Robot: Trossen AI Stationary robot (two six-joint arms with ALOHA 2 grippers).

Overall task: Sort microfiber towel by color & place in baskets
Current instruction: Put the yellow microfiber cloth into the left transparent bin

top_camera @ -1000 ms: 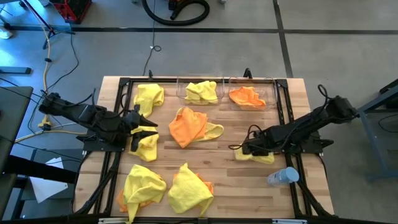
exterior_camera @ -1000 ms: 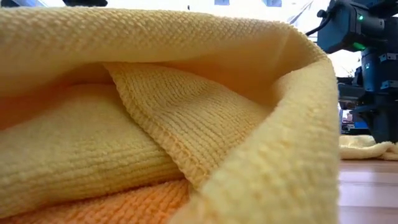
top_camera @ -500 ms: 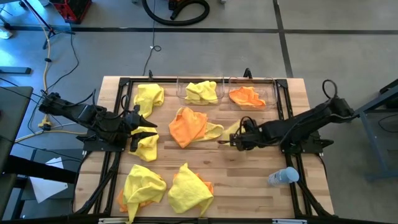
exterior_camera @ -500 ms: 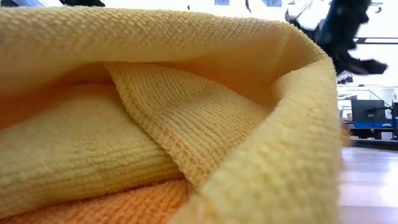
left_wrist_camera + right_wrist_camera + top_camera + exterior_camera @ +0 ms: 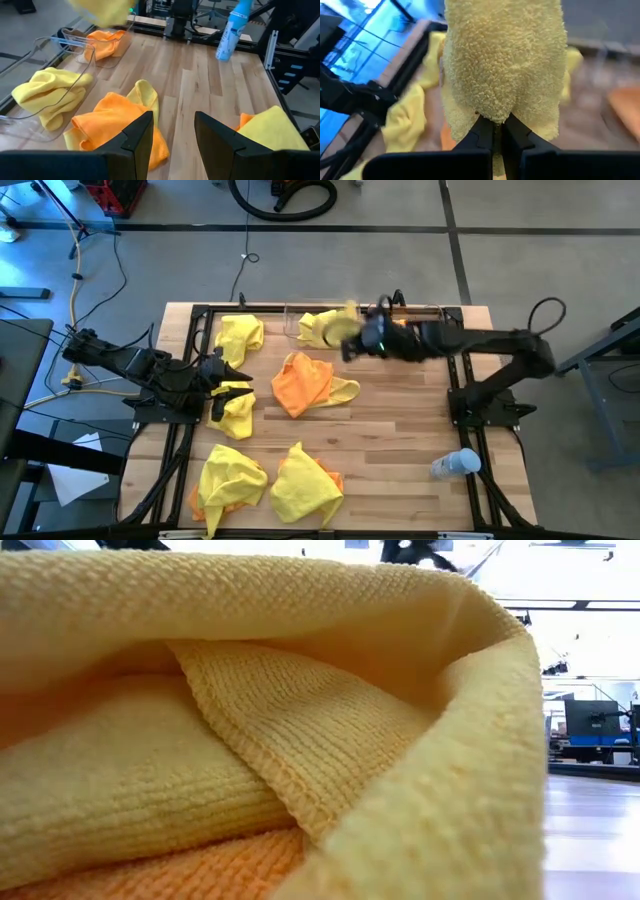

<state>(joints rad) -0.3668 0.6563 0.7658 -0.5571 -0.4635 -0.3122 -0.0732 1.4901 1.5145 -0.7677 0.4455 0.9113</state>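
High view, read from left to right. My left gripper [image 5: 226, 380] waits over the table's left side, fingers spread and holding nothing, high above a yellow towel [image 5: 236, 412]. Another yellow towel [image 5: 240, 334] lies beyond it, near the back edge. Toward the front edge lie two more yellow cloths [image 5: 232, 480], the right-hand one [image 5: 303, 486] with some orange showing beneath it.

At the centre lies an orange towel [image 5: 302, 383] with a yellow one [image 5: 343, 389] peeking out at its right side.

Along the back edge stand two clear baskets. The left basket [image 5: 292, 323] holds yellow cloth; the right basket [image 5: 440, 310] is mostly hidden under my right arm, but the left wrist view shows orange cloth in it.

My right gripper [image 5: 352, 338] is in the air by the left basket, fingers clenched on a carried yellow towel [image 5: 340, 323]. In the right wrist view that cloth drapes in soft folds over my closed fingertips [image 5: 485, 131], its surface a fuzzy, nubby pile.

I judge these towels very light, limp and not fragile, with a pile that grips well. They will sag and trail, so I should pinch a raised fold near the middle, not an edge.

A light blue bottle [image 5: 455, 465] stands at the table's front right.
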